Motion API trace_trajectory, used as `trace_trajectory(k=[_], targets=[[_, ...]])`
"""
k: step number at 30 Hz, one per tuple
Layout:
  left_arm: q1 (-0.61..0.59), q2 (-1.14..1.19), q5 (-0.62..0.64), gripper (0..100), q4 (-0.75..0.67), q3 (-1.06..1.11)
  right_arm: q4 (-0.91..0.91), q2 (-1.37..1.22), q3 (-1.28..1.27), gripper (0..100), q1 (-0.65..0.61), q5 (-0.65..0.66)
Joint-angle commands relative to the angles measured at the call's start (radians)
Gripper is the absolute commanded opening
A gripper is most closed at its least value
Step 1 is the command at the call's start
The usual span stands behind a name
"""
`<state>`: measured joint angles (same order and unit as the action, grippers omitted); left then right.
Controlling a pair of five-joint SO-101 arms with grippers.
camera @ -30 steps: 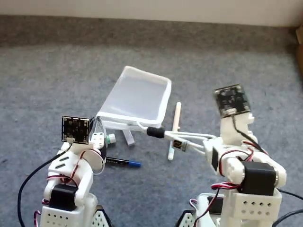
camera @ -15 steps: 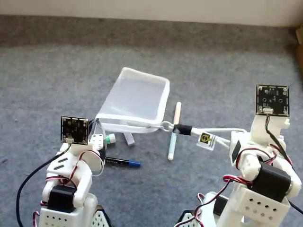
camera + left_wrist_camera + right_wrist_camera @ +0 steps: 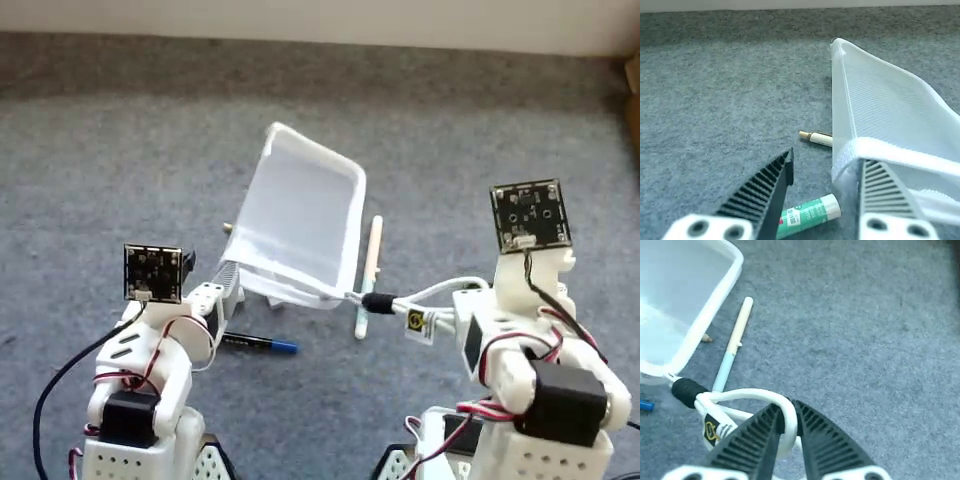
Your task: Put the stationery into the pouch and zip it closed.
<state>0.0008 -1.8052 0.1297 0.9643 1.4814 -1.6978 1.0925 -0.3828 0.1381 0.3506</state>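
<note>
Spread wide, the left end effector (image 3: 827, 161) is held at a near corner of the pouch (image 3: 890, 105), whose thick white rim is draped against one ribbed black finger while the other finger stands clear. The pouch is made of translucent white mesh, roughly rectangular, and is tipped up off the bench (image 3: 120, 150), which is covered in a grey, felt-like pile. The right end effector (image 3: 788, 409) is pressed together on a smooth white cord (image 3: 747, 392), which is looped, carries a black bead and a small tag, and runs to the pouch's other near corner. A slim cream and pale-blue pen (image 3: 369, 270) is laid just beside the pouch's edge. A green and white glue stick (image 3: 807, 214) is seen on the pile between the left fingers, and a black marker (image 3: 257, 343) with a blue cap is laid near that arm.
</note>
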Motion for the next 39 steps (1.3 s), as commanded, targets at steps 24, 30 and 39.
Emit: trace_trajectory(k=[24,30,39], targets=[[0.137,-0.002,-0.164,14,-0.261,0.214,-0.064,0.007,0.323,0.5,-0.394,-0.215],[0.137,-0.008,-0.163,13,-0.259,0.205,-0.064,0.058,0.323,0.5,-0.452,-0.23],[0.137,-0.005,-0.158,1,-0.069,0.005,-0.062,0.073,0.315,5.6,-0.449,-0.23]])
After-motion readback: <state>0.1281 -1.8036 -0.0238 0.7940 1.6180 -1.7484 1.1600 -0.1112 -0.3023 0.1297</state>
